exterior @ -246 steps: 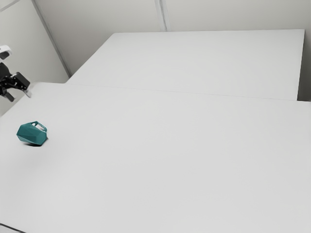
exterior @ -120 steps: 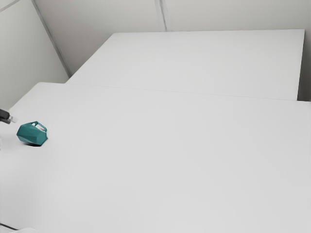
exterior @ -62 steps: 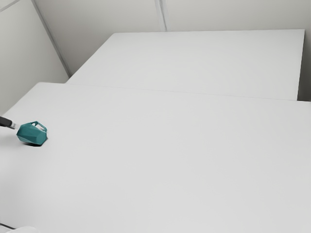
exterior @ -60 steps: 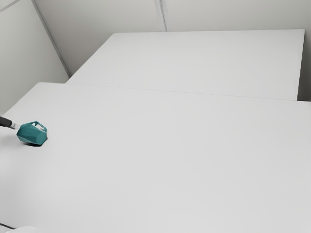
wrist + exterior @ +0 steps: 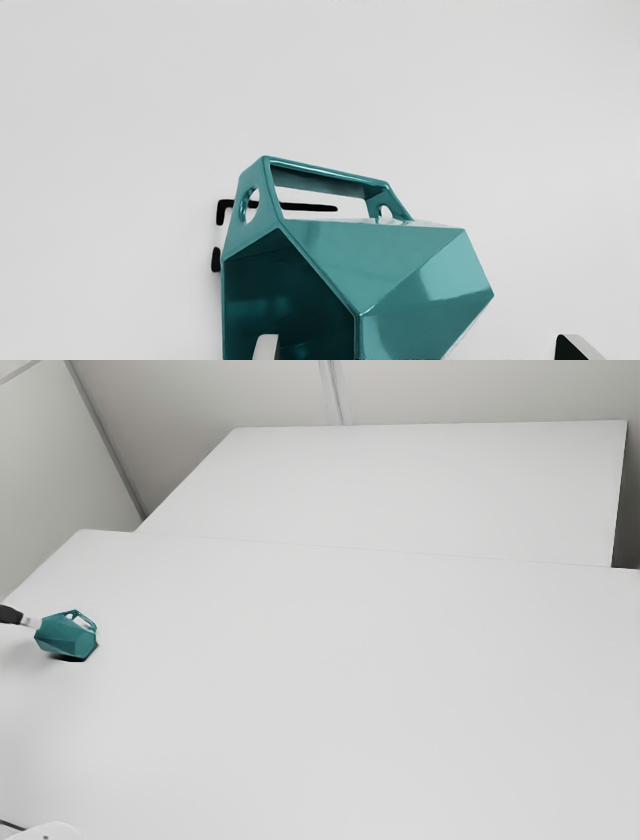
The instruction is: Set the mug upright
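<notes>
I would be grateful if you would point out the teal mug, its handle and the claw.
Teal mug [image 5: 66, 637]: exterior view, on the side of its body.
Handle [image 5: 327, 181]: wrist view, on its long bar.
Claw [image 5: 422, 346]: wrist view, midway between its fingertips.

1. My pincer [image 5: 32, 623] reaches in at the exterior view's left edge, dark along its length and pale at the very end.
2. There it slants slightly downward toward the exterior view's right, closer to lying flat than to pointing straight down.
3. A white, rounded piece of my arm [image 5: 55, 832] pokes up at the bottom of the exterior view, near its left corner.
4. In the wrist view my two fingertips [image 5: 265, 348] stand wide apart, one pale grey with a darker side, the other black and grey.
</notes>
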Controlling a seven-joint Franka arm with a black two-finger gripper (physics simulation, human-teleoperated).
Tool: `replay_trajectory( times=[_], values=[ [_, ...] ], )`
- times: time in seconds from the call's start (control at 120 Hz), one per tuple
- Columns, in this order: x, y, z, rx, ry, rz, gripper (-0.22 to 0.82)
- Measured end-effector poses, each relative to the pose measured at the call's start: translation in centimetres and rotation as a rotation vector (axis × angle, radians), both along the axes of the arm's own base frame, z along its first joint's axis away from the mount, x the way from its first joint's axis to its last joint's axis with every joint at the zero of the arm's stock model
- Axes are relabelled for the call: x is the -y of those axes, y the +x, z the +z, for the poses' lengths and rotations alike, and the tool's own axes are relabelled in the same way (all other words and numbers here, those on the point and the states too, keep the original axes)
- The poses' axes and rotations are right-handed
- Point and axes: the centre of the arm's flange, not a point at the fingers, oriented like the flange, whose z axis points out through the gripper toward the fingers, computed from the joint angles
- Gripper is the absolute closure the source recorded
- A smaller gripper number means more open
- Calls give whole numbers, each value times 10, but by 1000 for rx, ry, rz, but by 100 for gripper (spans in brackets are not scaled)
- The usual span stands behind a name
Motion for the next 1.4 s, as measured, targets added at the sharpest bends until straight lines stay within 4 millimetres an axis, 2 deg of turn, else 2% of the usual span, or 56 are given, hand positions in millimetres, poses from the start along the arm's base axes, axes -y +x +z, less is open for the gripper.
replay_trajectory(
  times=[0.133,0.267,0.625,0.967,1.125,1.4],
  values=[
    [2,-5,-1,8,-33,-19,0],
    [4,-6,-10,3,-58,-34,0],
    [14,2,-19,16,-90,-64,0],
    [17,2,-31,12,-112,-69,0],
    [18,2,-33,15,-118,-68,10],
    [22,6,-33,23,-129,-76,37]
  ],
)
